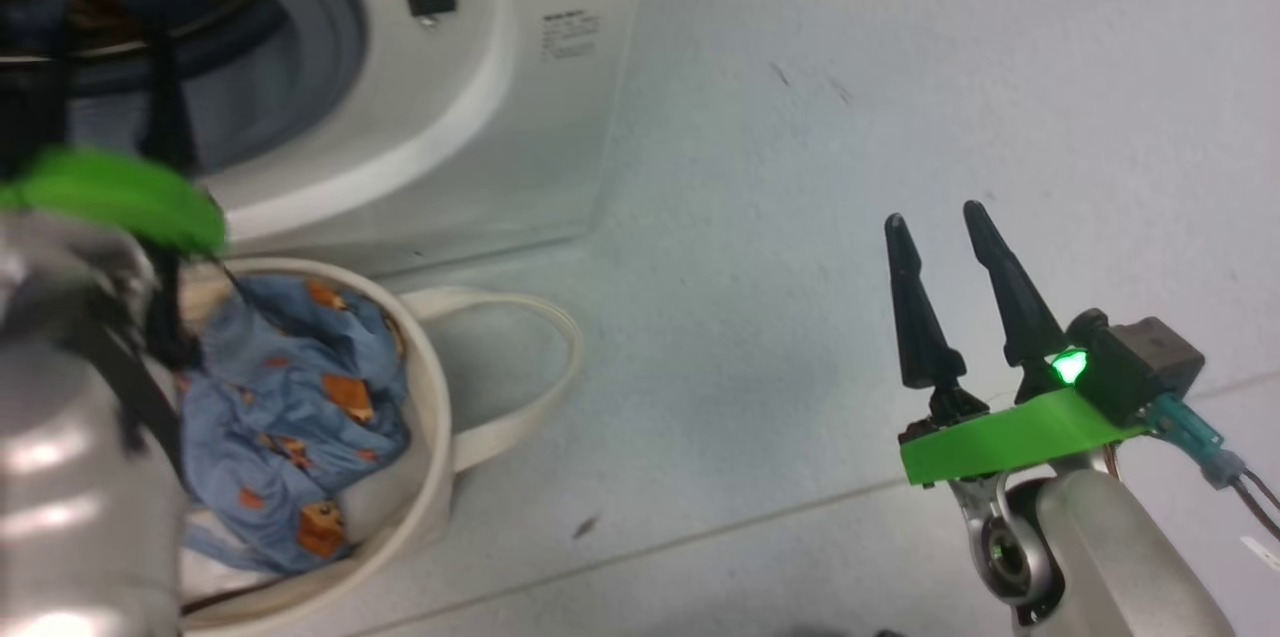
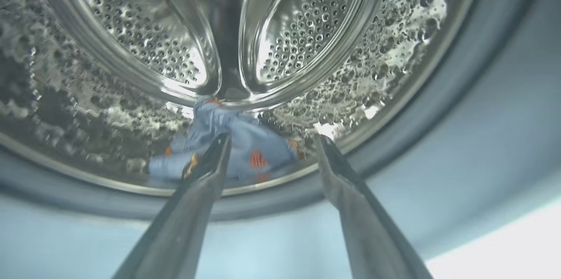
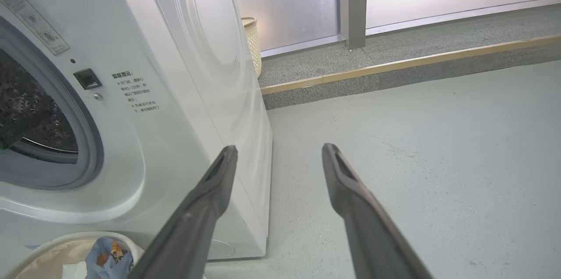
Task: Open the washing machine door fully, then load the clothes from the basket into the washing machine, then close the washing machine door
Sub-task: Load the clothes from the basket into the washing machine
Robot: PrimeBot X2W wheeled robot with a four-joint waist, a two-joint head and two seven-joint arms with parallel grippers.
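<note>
The white washing machine [image 1: 470,87] stands with its mouth uncovered; its door is out of view. My left gripper [image 2: 271,139] reaches through the grey rubber ring into the steel drum [image 2: 140,29], fingers open and holding nothing. One light-blue printed garment [image 2: 245,132] lies on the drum's bottom just beyond the fingertips. More of the clothes [image 1: 290,407] sit crumpled in the cream basket [image 1: 430,397] on the floor in front of the machine. My right gripper [image 1: 934,213] hovers open over the floor to the right, well away from the basket.
The basket's long handle loop [image 1: 540,357] lies on the floor towards the right. A woven bin [image 3: 252,42] stands behind the machine by a frosted glass wall. A raised step with a wooden edge [image 3: 394,66] runs along the far side of the grey floor.
</note>
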